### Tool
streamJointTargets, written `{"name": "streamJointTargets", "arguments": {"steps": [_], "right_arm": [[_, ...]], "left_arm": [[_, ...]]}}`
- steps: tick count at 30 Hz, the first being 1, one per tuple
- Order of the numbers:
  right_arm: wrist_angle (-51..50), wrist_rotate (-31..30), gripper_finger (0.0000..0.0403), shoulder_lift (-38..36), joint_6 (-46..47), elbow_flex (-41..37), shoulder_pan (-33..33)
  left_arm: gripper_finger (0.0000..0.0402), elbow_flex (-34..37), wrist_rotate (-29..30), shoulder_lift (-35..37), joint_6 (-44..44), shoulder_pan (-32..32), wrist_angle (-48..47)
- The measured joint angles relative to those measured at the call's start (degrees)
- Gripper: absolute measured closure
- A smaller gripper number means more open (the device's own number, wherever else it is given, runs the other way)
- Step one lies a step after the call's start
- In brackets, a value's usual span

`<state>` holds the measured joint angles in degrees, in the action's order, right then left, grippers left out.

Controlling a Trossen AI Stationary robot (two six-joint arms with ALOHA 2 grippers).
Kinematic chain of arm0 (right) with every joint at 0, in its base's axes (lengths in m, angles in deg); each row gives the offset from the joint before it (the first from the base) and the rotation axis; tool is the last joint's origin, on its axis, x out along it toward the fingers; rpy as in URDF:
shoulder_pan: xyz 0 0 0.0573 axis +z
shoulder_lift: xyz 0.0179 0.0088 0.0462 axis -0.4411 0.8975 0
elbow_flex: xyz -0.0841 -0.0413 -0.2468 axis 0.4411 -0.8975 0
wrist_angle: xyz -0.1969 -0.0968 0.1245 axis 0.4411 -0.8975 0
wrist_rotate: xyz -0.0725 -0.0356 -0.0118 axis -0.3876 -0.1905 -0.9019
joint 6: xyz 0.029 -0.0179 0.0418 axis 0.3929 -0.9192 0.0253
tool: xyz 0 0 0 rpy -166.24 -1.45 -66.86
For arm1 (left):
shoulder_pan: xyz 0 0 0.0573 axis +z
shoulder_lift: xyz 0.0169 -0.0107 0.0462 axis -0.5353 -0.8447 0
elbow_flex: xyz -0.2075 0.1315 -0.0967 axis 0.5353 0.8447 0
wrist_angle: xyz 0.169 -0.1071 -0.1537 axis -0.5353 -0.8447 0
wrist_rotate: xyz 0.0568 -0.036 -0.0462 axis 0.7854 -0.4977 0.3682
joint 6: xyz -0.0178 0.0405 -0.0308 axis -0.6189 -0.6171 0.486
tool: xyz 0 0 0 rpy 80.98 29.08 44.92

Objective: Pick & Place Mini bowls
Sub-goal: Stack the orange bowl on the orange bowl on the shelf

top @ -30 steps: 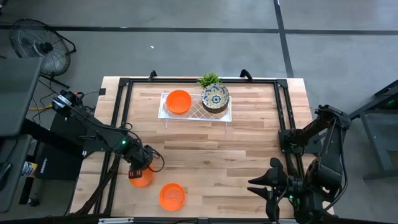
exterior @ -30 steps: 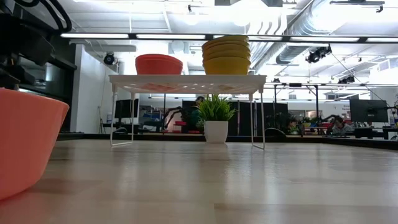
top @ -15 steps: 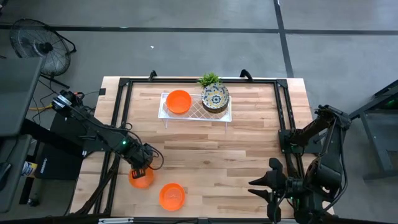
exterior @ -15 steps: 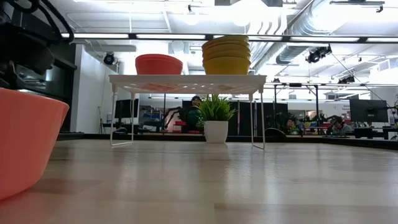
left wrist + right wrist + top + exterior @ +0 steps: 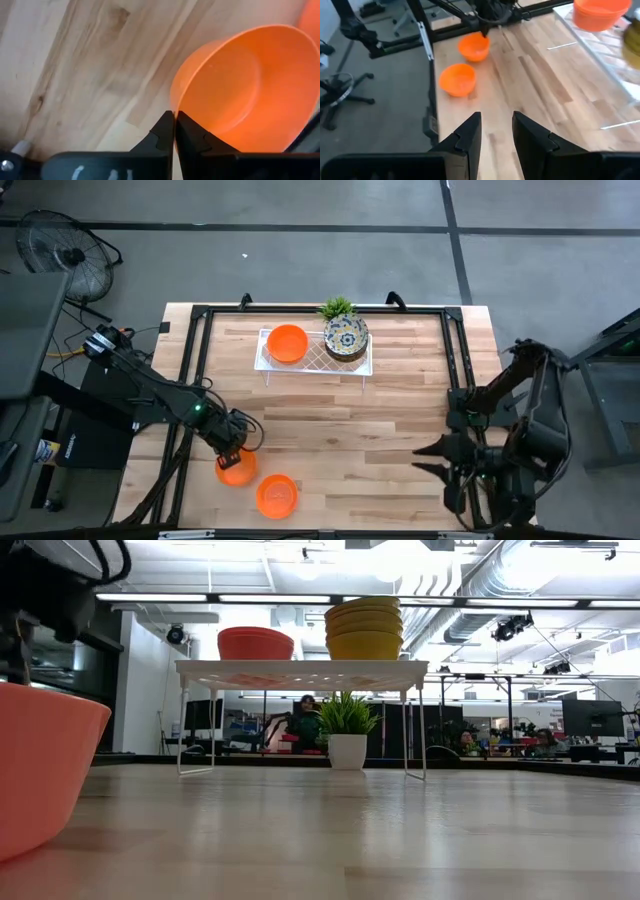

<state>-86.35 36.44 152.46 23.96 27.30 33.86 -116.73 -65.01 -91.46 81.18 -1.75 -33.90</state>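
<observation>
My left gripper [image 5: 233, 457] is shut on a plain orange mini bowl [image 5: 237, 472] near the table's front left; the bowl fills the right part of the left wrist view [image 5: 235, 90]. A second orange bowl [image 5: 276, 495] rests on its base just nearer the front edge and looms at the left of the low view [image 5: 40, 770]. On the white tray [image 5: 315, 366] at the back sit a stack of orange bowls [image 5: 288, 343] and a stack of patterned bowls [image 5: 346, 337]. My right gripper [image 5: 420, 460] hangs open over the front right, with nothing between its fingers [image 5: 470, 132]. My left gripper pinches the orange bowl's rim [image 5: 173, 106] between its two fingers, one finger [image 5: 187, 132] inside the bowl and one outside. The fingers come from above, pointing steeply down. The bowl sits tilted in the hold [image 5: 474, 47]; whether its base is clear of the table I cannot tell.
A small green potted plant [image 5: 337, 308] stands behind the tray. A black frame [image 5: 200, 330] runs round the table's sides and back. Bare wood lies across the table's middle [image 5: 340, 430].
My left gripper has shut on the bowl's rim and rolled at the wrist; the bowl has shifted a little toward the table's right and near edge and now sits tilted. My right gripper has risen and moved toward the far edge, still open.
</observation>
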Motion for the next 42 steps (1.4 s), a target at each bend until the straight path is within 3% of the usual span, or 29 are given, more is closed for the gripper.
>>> {"name": "streamJointTargets", "arguments": {"steps": [5, 14, 21, 30, 42], "right_arm": [[-8.01, 0.97, 0.0305, -1.96, 2.83, 0.0, 0.0], [-19.61, 6.22, 0.0305, -3.76, 10.23, 0.0, 0.02], [-21.34, 5.43, 0.0305, -3.83, 9.96, 0.0, -0.02], [-21.24, 5.4, 0.0305, -3.83, 10.19, 0.0, 0.0], [-20.36, 6.77, 0.0305, -3.83, 10.22, 0.0, 0.0]], "left_arm": [[0.04, -4.98, 1.94, 0.64, 3.55, 0.01, -4.01], [0.0401, -15.71, 13.91, 3.21, 12.56, 0.99, -9.89], [0.0401, -31.15, 22.14, 3.15, 5.04, 8.1, -17.04], [0.0402, -47.87, 18.62, -1.5, -10.03, 24.35, -28.9], [0.0401, -53.42, 11.38, -6.85, -26.49, 44.47, -27.54]]}}
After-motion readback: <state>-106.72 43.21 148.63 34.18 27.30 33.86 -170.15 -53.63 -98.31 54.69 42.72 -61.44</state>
